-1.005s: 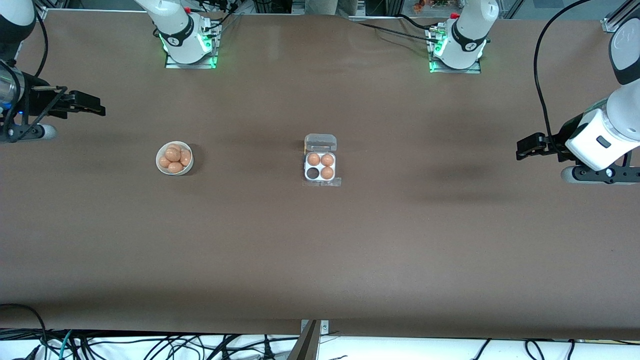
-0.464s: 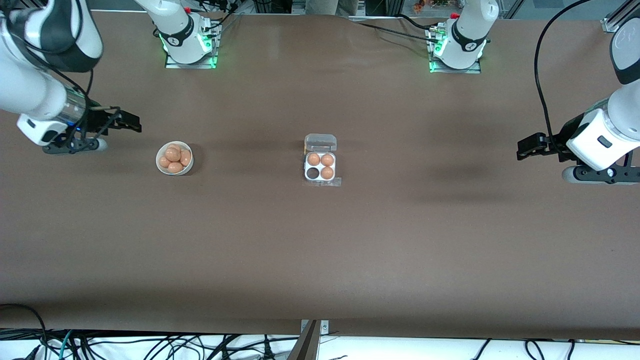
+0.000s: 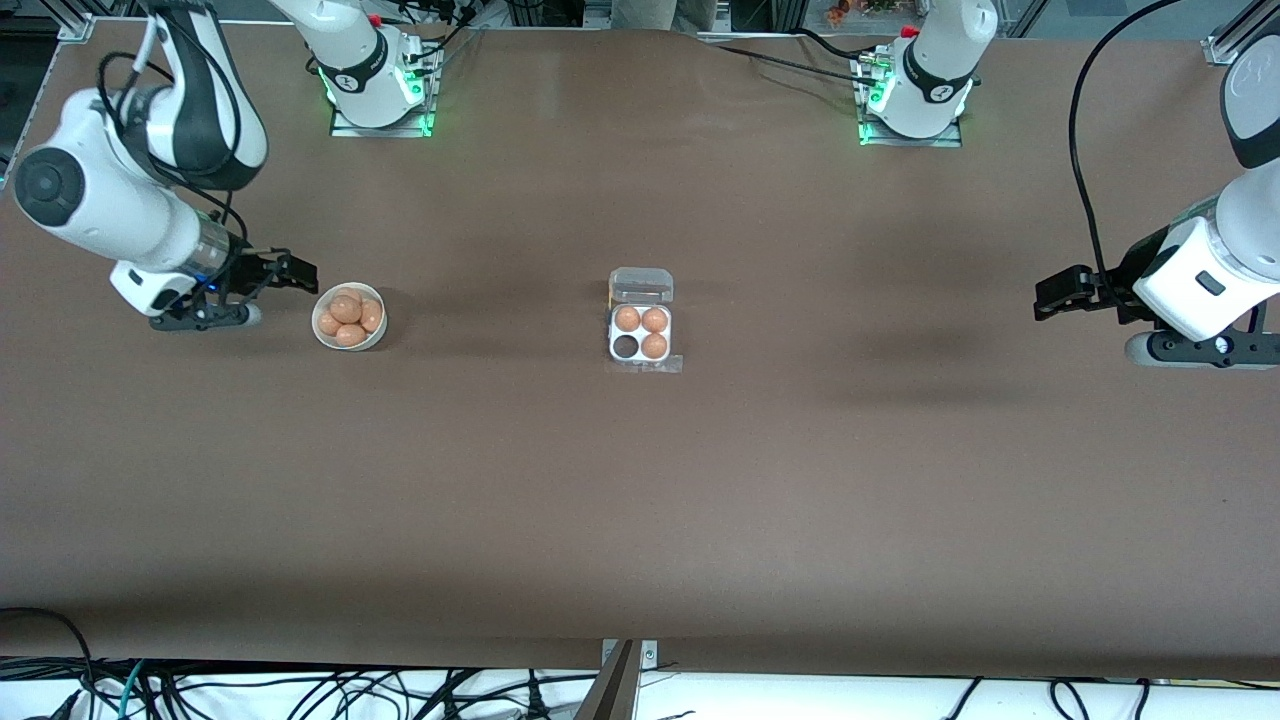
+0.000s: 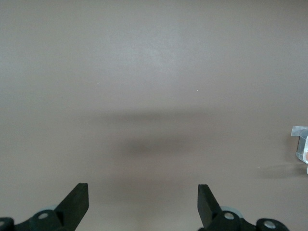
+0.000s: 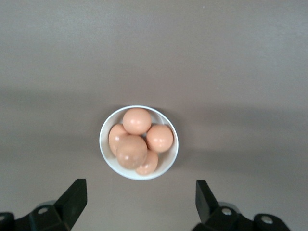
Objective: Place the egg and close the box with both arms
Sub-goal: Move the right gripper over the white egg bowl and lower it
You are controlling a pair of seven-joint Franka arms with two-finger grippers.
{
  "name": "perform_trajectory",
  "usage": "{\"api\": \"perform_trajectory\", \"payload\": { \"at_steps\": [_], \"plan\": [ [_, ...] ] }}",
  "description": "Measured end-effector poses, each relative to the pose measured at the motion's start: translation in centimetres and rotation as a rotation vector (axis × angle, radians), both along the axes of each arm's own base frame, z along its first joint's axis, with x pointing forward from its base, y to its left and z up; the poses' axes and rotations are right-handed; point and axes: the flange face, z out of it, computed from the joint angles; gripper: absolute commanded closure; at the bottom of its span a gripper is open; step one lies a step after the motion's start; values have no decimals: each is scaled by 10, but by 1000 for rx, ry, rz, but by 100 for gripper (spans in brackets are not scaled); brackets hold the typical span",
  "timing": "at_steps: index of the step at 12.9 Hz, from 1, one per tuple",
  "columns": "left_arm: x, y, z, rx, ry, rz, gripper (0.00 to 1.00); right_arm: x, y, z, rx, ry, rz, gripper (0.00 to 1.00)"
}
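The box [image 3: 640,334] stands mid-table, a whitish-grey tray with its clear lid [image 3: 641,285] open. It holds three orange-brown eggs [image 3: 654,320], and one cell [image 3: 626,346] is empty. Several more eggs [image 3: 346,308] lie in a round white bowl [image 3: 316,324] toward the right arm's end. My right gripper [image 3: 300,272] is open and empty over the table just beside the bowl. The right wrist view shows the bowl [image 5: 102,144] and its eggs [image 5: 137,120] ahead of the open right gripper [image 5: 139,202]. My left gripper [image 3: 1045,296] is open and empty over bare table at the left arm's end and waits there.
In the left wrist view the left gripper [image 4: 143,202] faces bare brown table, with a corner of the box [image 4: 301,144] at the frame's edge. The arm bases [image 3: 380,95] stand along the table's edge farthest from the front camera.
My right arm has swung in from the table's end toward the bowl, and its gripper now sits beside it. The left arm, the box and the eggs have not moved.
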Motion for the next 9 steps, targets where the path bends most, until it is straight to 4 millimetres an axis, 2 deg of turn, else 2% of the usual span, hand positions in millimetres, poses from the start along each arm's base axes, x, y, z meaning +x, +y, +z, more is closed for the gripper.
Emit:
{"api": "perform_trajectory", "payload": {
  "at_steps": [4,9],
  "plan": [
    [0,0,0,0,0,0,0,3,12,-42,2,-17,8,0],
    [0,0,0,0,0,0,0,-14,16,-83,-1,-34,-8,0]
  ]
}}
